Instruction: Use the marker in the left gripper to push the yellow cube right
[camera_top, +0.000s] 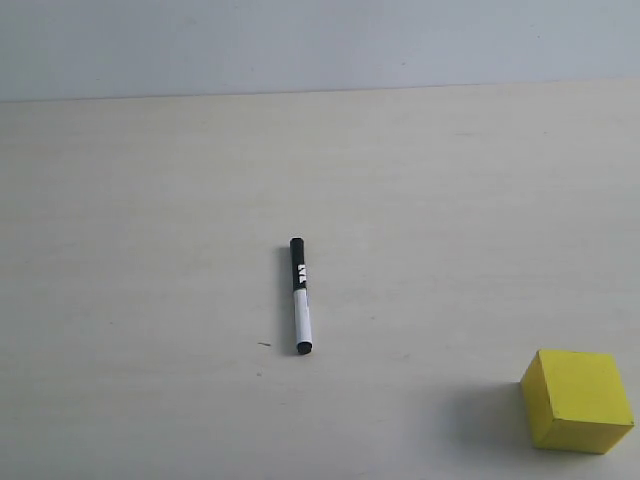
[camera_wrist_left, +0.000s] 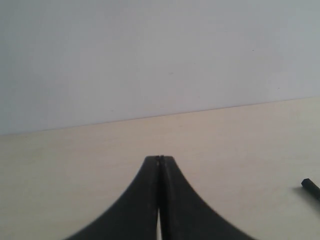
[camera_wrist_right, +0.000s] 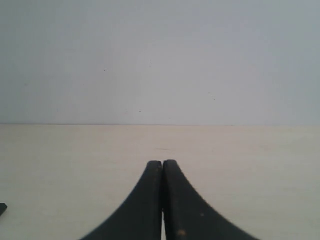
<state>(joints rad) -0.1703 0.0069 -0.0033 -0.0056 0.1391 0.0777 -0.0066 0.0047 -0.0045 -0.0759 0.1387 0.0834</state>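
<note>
Left hand (camera_wrist_left: 159, 159) closed empty, right hand (camera_wrist_right: 163, 163) likewise, marker (camera_top: 300, 296) and yellow cube (camera_top: 577, 401) apart on pale table (camera_top: 150, 200), grey wall (camera_top: 300, 40) behind

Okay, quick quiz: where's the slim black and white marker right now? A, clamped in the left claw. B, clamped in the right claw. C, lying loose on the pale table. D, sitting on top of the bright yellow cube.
C: the slim black and white marker lies flat on the pale table, well apart from the bright yellow cube, while the left claw and the right claw are both shut on nothing.
</note>
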